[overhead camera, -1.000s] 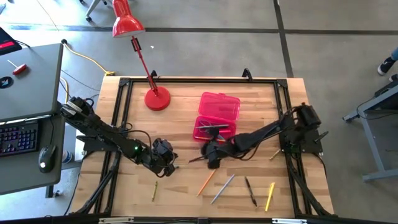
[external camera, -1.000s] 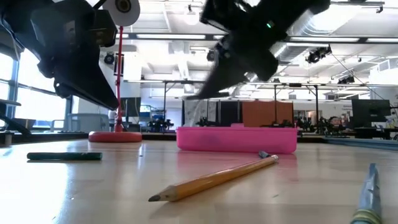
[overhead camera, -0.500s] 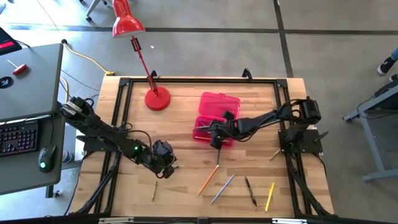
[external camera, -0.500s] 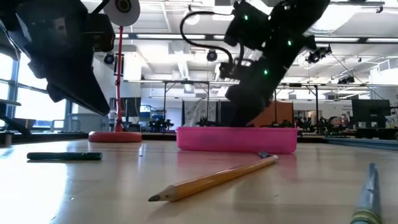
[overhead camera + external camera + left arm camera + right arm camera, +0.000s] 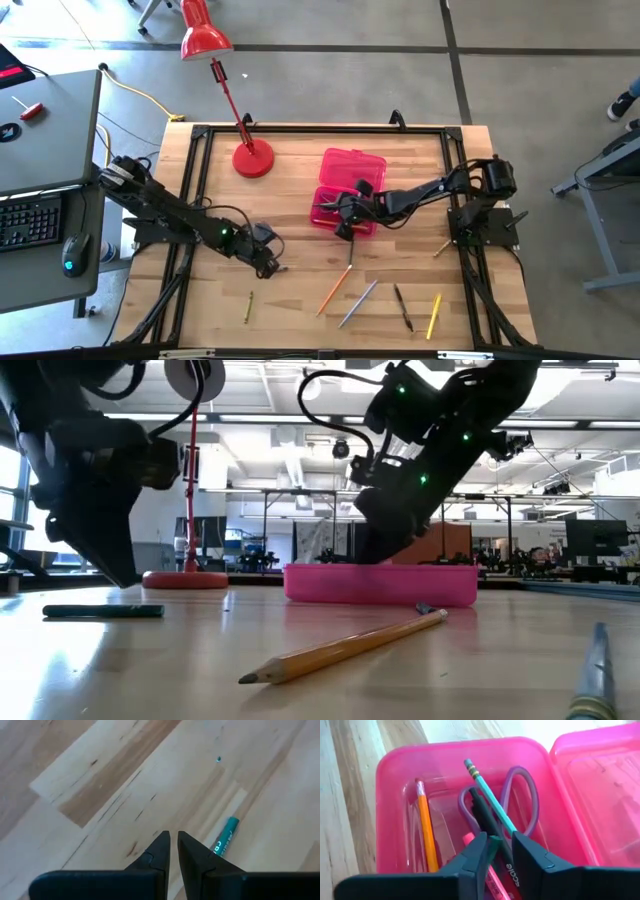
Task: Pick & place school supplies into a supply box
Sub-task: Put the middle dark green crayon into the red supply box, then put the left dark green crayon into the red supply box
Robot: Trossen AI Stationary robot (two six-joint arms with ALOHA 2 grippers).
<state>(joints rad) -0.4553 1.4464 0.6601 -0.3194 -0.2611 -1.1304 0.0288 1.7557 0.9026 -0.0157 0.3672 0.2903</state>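
Left pincer: hovering low over the bare table, fingers nearly together and gripping nothing; a green pen is lying just beside its tips, so it needs to spread wider and centre over the barrel before descending.
Supply box: sitting lid-open mid-table, already holding purple scissors, an orange pencil, a teal pencil and a dark pen.
Right pincer: hanging over the box with fingers parting around the dark pen; it should be letting go fully, then lifting straight up so nothing drags out.
Remaining supplies: an orange pencil, a grey pen, a dark pen and a yellow pencil are waiting along the table's near edge.
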